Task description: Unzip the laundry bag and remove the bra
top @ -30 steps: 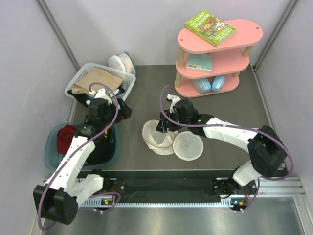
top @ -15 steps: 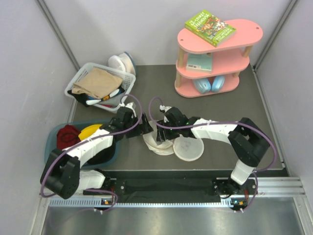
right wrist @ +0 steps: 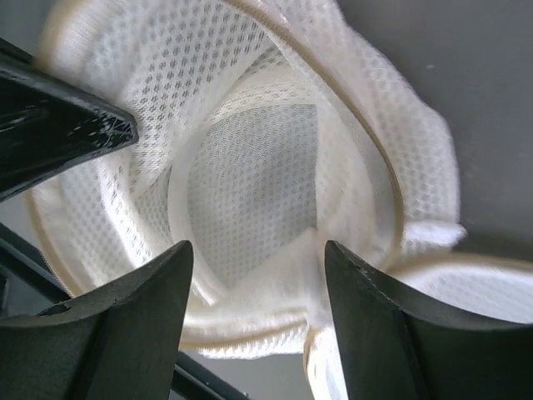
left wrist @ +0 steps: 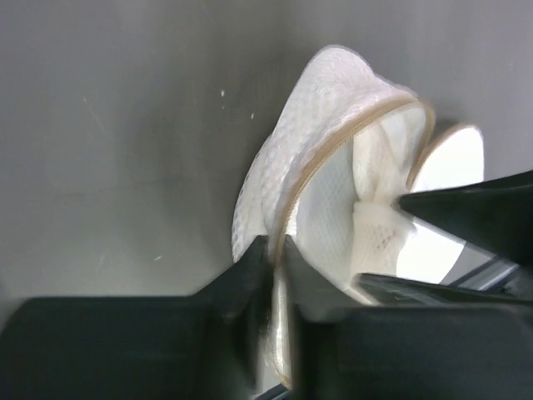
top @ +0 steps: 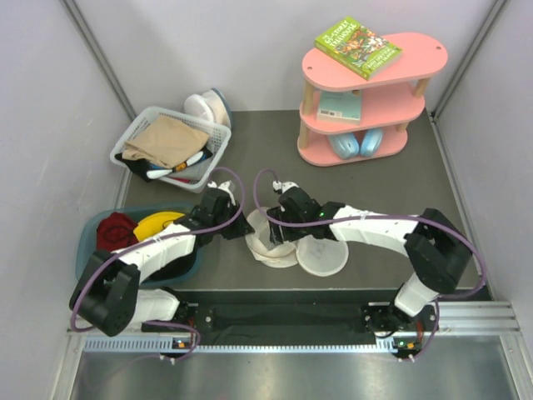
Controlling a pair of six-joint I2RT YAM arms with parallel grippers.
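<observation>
Halves of the laundry bag point(top: 271, 248) lie spread open on the dark counter point(top: 375, 183), between the two arms. The left end effector point(left wrist: 273, 246) is clamped on the bag's tan zipper rim point(left wrist: 333, 148), with that edge raised off the counter. The right end effector point(right wrist: 254, 258) stands with its fingers apart at the open mouth, white mesh between them; whether they touch it is unclear.

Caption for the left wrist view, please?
The left gripper pinches the laundry bag by its tan zipper rim.
</observation>
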